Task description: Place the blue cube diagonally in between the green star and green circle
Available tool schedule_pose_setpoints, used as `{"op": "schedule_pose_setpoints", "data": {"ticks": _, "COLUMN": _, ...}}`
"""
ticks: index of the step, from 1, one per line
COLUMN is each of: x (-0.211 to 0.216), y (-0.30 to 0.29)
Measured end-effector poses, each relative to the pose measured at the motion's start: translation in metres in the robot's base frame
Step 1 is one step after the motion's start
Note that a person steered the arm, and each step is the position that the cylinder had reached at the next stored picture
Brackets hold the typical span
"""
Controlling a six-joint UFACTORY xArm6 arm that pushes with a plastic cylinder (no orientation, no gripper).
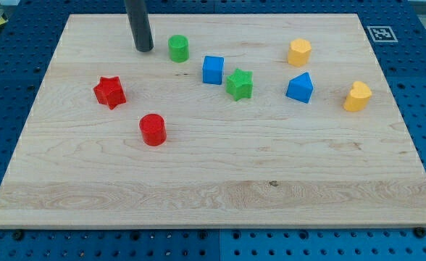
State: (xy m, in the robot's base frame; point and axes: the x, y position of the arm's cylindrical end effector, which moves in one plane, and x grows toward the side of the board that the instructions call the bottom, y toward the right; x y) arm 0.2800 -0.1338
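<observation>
One rod, no jaws, nothing held: my tip rests near the board's top edge, just left of the green circle. Blue cube already sits between circle and green star, nearly touching the star. Looks like the final step; next move, if any, a slight nudge toward the circle.

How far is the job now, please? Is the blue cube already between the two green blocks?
Mostly done: the blue cube lies between the green circle and green star, on the diagonal line between them and nearer the star. In hand: nothing; my tip rests left of the circle, touching no block. Left: at most a small centring nudge.
</observation>
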Motion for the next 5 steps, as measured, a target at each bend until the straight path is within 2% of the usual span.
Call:
{"op": "schedule_pose_setpoints", "data": {"ticks": 1, "x": -0.027, "y": 0.015}}
{"op": "schedule_pose_setpoints", "data": {"ticks": 3, "x": 0.011, "y": 0.049}}
{"op": "schedule_pose_setpoints", "data": {"ticks": 5, "x": 0.019, "y": 0.066}}
